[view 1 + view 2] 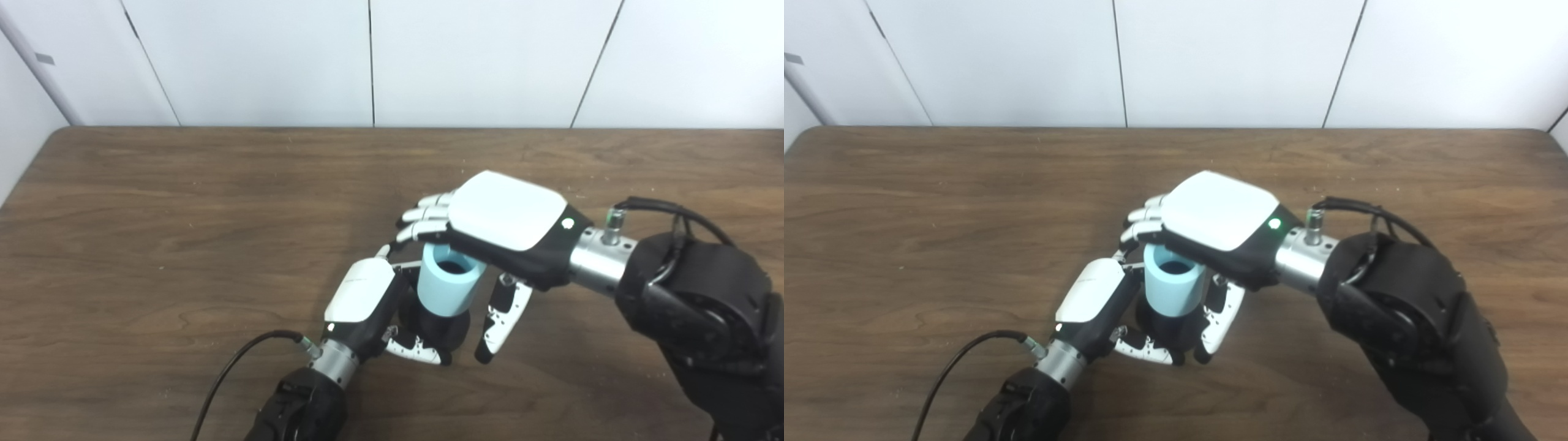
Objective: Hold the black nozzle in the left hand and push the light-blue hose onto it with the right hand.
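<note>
A short light-blue hose [446, 286] stands upright with its open end facing up, its lower end seated on the black nozzle [436, 329]. My left hand [362, 301] is shut around the nozzle's base, its thumb curling across the front. My right hand [503, 215] lies palm down over the far rim of the hose. Its fingers [422, 222] reach past the hose on the far side, and its thumb [502, 318] hangs down to the right, apart from the hose. Whether the palm touches the rim is hidden.
The brown wooden table [184, 214] runs to a white panelled wall at the back. A black cable [233, 367] trails from my left wrist toward the front edge. My right forearm [698, 306] fills the lower right.
</note>
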